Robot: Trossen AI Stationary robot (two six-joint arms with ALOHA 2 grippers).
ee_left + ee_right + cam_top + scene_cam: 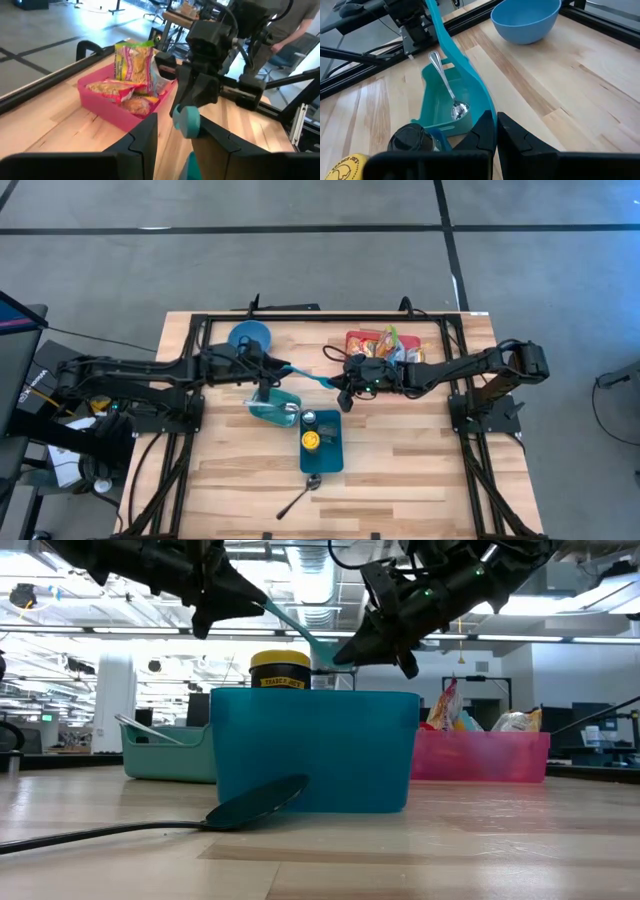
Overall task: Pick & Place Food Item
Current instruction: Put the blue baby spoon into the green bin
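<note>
The two arms meet over the table's centre with a teal spatula (305,376) spanning between them, apparently a handover. The right gripper (344,393) is pinched shut on one end; the left gripper (268,365) has its fingers around the other end, though whether they grip it I cannot tell. Food packets sit in the pink tray (352,340) at one o'clock from centre. Best the right gripper releases only once the left one holds firm, clear of the blue bin (322,455) at six o'clock.

Left hand (172,135) fingers flank teal utensil (187,121); right hand (200,82) grips far end; pink bin (107,102) of snack packets (132,62) beside.
</note>
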